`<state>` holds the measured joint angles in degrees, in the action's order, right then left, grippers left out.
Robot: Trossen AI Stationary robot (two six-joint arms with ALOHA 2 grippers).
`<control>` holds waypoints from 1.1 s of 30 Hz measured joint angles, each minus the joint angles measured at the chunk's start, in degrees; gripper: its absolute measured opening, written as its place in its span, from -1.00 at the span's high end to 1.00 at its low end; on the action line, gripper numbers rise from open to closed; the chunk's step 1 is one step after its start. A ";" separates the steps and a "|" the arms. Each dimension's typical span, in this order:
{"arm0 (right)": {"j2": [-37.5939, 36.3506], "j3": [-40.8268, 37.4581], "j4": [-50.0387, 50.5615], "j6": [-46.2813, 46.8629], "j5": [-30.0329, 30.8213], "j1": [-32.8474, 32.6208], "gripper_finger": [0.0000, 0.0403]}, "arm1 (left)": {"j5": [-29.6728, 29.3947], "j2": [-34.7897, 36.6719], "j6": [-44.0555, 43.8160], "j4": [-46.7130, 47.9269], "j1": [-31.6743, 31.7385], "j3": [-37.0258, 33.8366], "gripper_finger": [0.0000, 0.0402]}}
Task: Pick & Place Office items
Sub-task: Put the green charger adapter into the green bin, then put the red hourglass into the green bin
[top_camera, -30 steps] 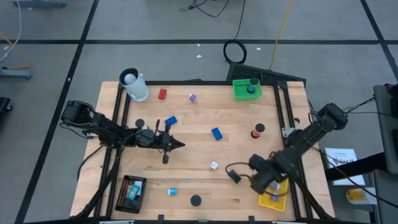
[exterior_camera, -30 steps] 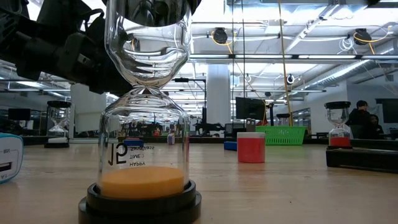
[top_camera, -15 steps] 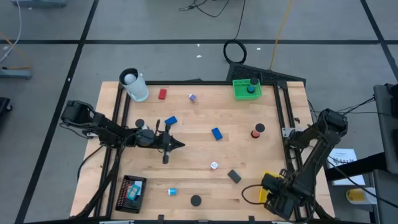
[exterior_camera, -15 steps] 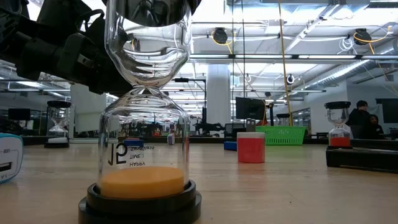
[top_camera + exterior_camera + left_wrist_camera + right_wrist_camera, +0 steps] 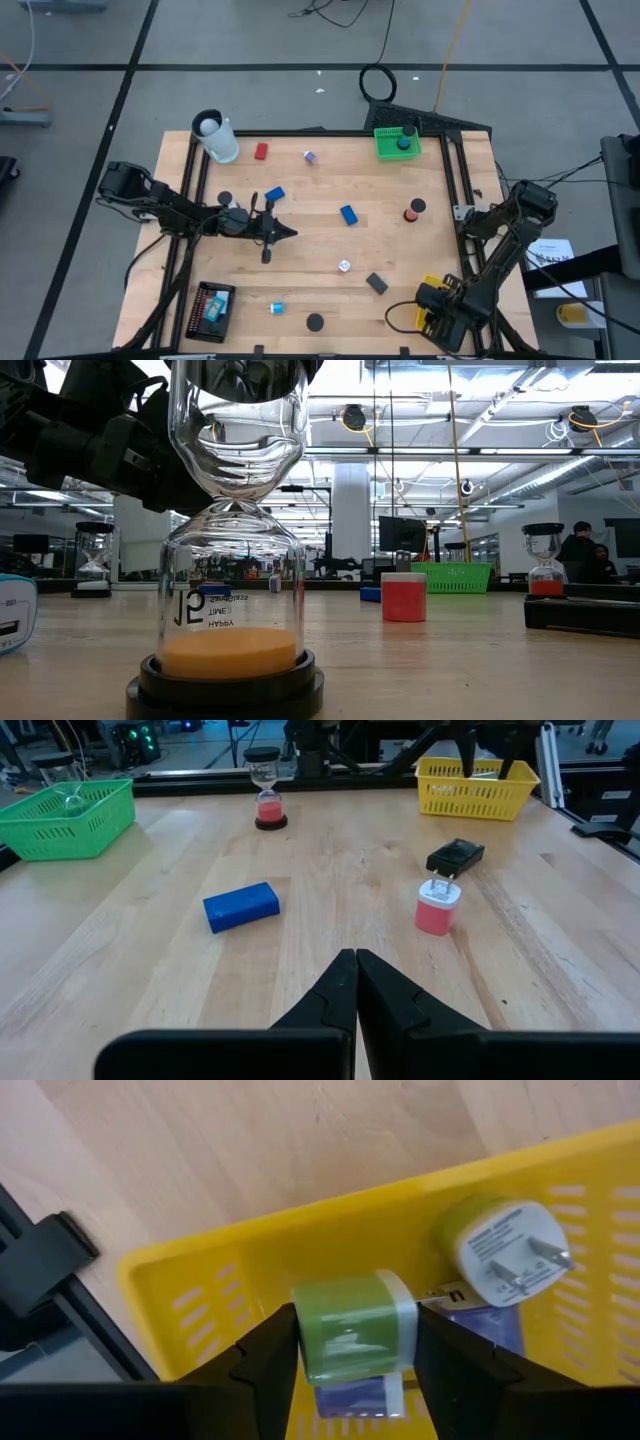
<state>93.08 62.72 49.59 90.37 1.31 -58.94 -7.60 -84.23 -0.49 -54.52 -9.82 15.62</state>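
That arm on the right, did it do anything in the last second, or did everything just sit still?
It moved. The right gripper swung from over the wood to the yellow tray at the table's right front corner, gripping a green plug block above it. The dark block it had been beside stayed put. The left gripper stayed shut mid-table; the other pieces did not shift.

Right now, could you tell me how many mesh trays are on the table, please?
3: green tray at the far edge, black tray near-left corner, yellow tray near-right corner, under the right gripper.
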 joint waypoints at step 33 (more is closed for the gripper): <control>-10.01 -1.51 3.16 -28.48 51.09 7.77 0.95 | -0.01 0.00 0.76 1.19 0.90 2.84 0.97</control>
<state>83.07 61.21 52.74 61.88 52.40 -51.17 -7.61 -84.23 0.27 -53.33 -8.93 18.46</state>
